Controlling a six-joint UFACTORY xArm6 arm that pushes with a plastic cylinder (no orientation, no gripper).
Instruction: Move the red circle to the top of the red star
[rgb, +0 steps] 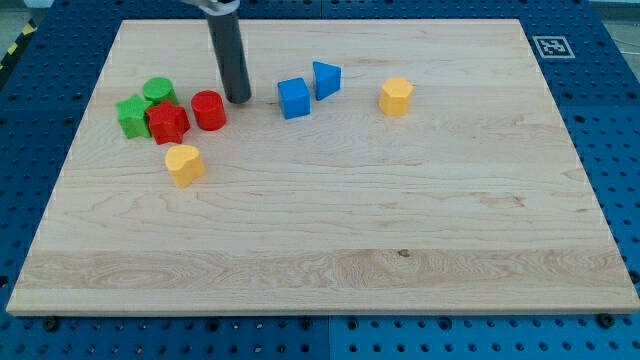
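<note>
The red circle stands on the wooden board at the upper left. The red star lies just to its left, nearly touching it. My tip rests on the board just right of the red circle and slightly above it, a small gap apart. The dark rod rises from the tip to the view's top edge.
A green circle and a green star crowd the red star's upper left. A yellow heart lies below the red star. A blue cube, a blue triangle and a yellow hexagon lie to the right.
</note>
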